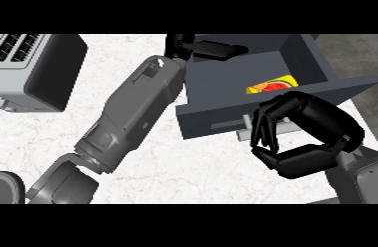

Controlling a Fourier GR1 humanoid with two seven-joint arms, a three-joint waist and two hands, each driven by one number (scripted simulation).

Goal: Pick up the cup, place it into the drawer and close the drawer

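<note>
Drawer (221,81) open, holding yellow-red packet (275,85); right hand (310,136) curled empty, left hand (210,48) unclear.

Two grey forearms are showing, boxy and faceted, built of angular panels with seams between segments. The left forearm (133,116) is bearing a small pale rectangular recess toward twelve o'clock. Each is ending in a glossy black hand, left (210,48) and right (306,136), made of thick rounded segments.
</note>
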